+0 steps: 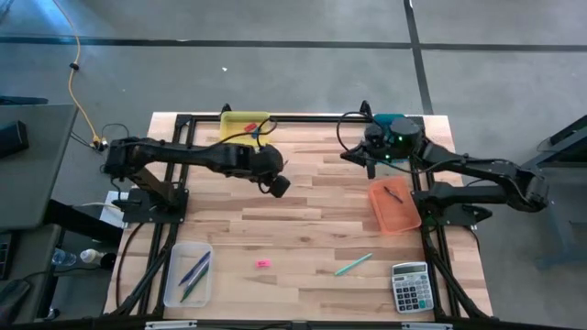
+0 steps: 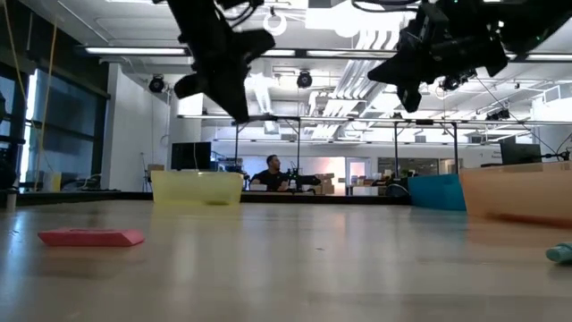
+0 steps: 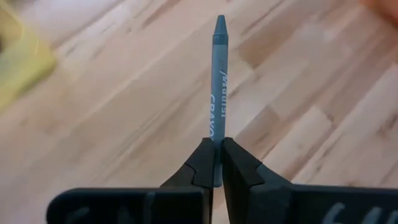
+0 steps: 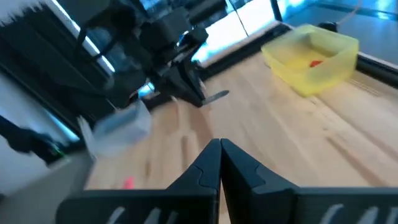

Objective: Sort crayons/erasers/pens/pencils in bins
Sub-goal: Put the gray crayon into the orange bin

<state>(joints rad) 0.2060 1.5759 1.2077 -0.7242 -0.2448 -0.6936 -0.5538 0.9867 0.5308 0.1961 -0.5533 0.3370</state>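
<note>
My left gripper (image 1: pixel 280 186) hangs above the table's middle, shut on a grey-blue crayon (image 3: pixel 220 81), which also shows in the right wrist view (image 4: pixel 216 95). My right gripper (image 1: pixel 371 170) is shut and empty, raised between the teal bin (image 1: pixel 394 124) and the orange bin (image 1: pixel 394 203). The yellow bin (image 1: pixel 243 124) stands at the far edge with a small red piece (image 4: pixel 315 62) inside. The clear bin (image 1: pixel 188 273) at the near left holds a few thin sticks. A pink eraser (image 1: pixel 263 264) lies flat on the table near the front. My left gripper pinches the crayon's blunt end (image 3: pixel 217 134) between its two fingertips (image 3: pixel 202 163). The crayon sticks out at a steep angle to the fingers, its pointed tip (image 3: pixel 220 22) away from them. It is lifted clear of the table.
A teal pen (image 1: pixel 353 264) lies on the table near the front right, and a grey calculator (image 1: pixel 410 286) sits at the near right corner. The orange bin holds a dark pen (image 1: pixel 394 194). Bare wood lies between the bins. A person (image 2: pixel 271 172) sits far behind the table.
</note>
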